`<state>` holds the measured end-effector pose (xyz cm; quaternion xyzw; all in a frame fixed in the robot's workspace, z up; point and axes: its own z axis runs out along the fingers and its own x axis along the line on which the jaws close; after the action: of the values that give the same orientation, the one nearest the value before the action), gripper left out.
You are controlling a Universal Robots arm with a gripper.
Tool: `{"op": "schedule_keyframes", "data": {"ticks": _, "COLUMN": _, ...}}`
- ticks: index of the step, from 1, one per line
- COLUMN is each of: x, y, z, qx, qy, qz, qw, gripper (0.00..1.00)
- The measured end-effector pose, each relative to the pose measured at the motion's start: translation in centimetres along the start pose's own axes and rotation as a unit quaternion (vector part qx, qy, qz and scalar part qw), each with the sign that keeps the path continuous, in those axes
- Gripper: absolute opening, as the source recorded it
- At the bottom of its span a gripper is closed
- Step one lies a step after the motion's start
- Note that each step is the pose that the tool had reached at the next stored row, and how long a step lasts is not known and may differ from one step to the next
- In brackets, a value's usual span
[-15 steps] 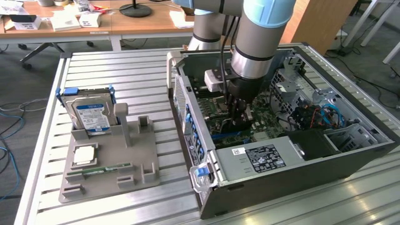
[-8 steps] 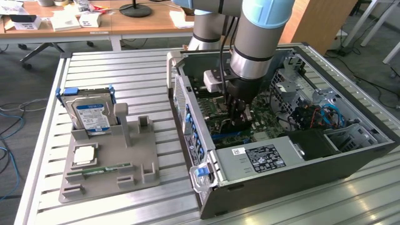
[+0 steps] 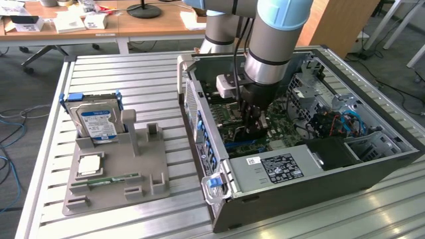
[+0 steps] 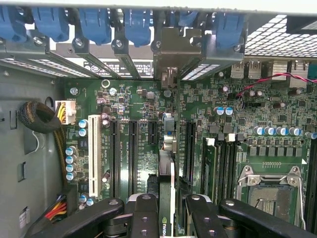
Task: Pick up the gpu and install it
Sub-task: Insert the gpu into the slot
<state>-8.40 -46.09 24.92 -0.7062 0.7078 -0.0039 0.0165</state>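
Gpu [image 4: 167, 168], one card seen edge-on, is standing upright over the motherboard [image 4: 237, 124] inside the open case [image 3: 319, 194], which is lying along the table's [image 3: 133, 74] edge on the exterior view's right. The claw [image 4: 169, 201] is clamping it between two black fingers [image 4: 143, 215]. Empty slots are flanking it, and whether it is seated is hard to make out.

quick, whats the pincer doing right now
pincer: closed on the gpu, holding it edge-on over the motherboard

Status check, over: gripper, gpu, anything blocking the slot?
Gripper shut on gpu. Card edge-on at motherboard slots, seating unclear. Nothing seen blocking.
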Motion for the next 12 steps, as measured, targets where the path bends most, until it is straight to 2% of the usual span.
{"op": "schedule_keyframes", "data": {"ticks": 12, "x": 0.00, "y": -0.08, "z": 0.01, "qx": 0.0004, "qy": -0.0006, "qz": 0.000, "qw": 1.0000, "gripper": 0.26}}
